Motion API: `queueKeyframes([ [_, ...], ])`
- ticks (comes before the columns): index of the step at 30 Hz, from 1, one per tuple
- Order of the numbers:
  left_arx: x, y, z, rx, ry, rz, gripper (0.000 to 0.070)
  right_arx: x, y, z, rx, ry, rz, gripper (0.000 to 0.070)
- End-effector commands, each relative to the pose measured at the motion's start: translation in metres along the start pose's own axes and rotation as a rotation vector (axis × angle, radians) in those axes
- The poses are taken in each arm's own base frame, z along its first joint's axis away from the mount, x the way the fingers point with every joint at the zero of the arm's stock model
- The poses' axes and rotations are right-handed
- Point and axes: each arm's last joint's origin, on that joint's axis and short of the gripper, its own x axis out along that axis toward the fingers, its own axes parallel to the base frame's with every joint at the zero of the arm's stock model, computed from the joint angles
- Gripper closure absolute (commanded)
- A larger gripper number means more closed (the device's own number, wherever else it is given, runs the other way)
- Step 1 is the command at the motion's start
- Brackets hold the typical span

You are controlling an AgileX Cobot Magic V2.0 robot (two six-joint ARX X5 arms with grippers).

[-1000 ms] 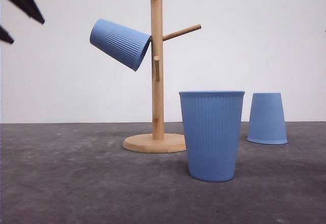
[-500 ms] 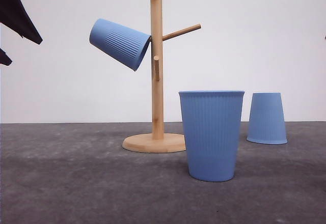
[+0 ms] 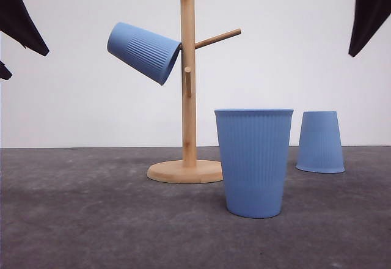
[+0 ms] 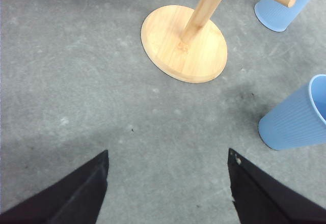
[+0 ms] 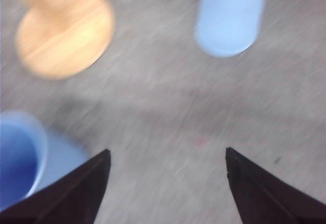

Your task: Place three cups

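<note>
1. Starting at the left: left gripper (image 4: 168,183) high above the grey table (image 3: 91,220), fingers spread wide, nothing between them; best kept up and clear of the hung cup (image 3: 144,52), already mouth-first on the left peg of the wooden stand (image 3: 188,98).
2. Moving to the middle: upright cup (image 3: 254,162), mouth up, just in front of the stand's base, probably not the next to go on a peg; worth gripping from the side, mid-wall, squeezing gently on thin ribbed walls.
3. Going further right: upside-down cup (image 3: 320,141), well behind, apart from the stand.
4. Ending at the right: right gripper (image 5: 165,183) raised, fingers parted and empty; blurred wrist picture suggests motion, so slowing before descent advisable.
</note>
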Motion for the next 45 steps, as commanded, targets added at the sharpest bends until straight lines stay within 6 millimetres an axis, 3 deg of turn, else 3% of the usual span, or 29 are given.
queueKeyframes([
  [1, 0.001, 0.000, 0.002, 0.011, -0.006, -0.003, 0.0268, 0.008, -0.002, 0.016, -0.024, 0.005, -0.007, 0.0247],
  [4, 0.001, 0.000, 0.002, 0.011, -0.006, -0.003, 0.0268, 0.022, -0.009, 0.038, -0.014, 0.013, -0.023, 0.0239],
  [9, 0.001, 0.000, 0.002, 0.012, -0.008, -0.002, 0.0268, 0.050, -0.019, 0.072, -0.001, 0.026, -0.039, 0.0162],
  [15, 0.001, 0.000, 0.002, 0.014, -0.013, 0.004, 0.0268, 0.088, -0.029, 0.100, -0.008, 0.033, -0.046, 0.0118],
  [22, 0.001, 0.000, 0.002, 0.013, -0.013, 0.006, 0.0268, 0.132, -0.042, 0.108, 0.001, 0.011, -0.052, 0.0117],
  [29, 0.001, 0.000, 0.002, 0.014, -0.015, 0.013, 0.0268, 0.162, -0.050, 0.105, 0.005, 0.012, -0.063, 0.0120],
  [32, 0.001, 0.000, 0.003, 0.016, -0.022, 0.014, 0.0268, 0.168, -0.052, 0.103, 0.006, 0.020, -0.063, 0.0153],
  [41, 0.001, 0.001, 0.005, 0.022, -0.037, 0.030, 0.0268, 0.172, -0.053, 0.102, 0.007, 0.026, -0.064, 0.0368],
  [45, 0.001, 0.001, 0.005, 0.022, -0.037, 0.030, 0.0268, 0.171, -0.052, 0.103, 0.006, 0.026, -0.063, 0.0382],
])
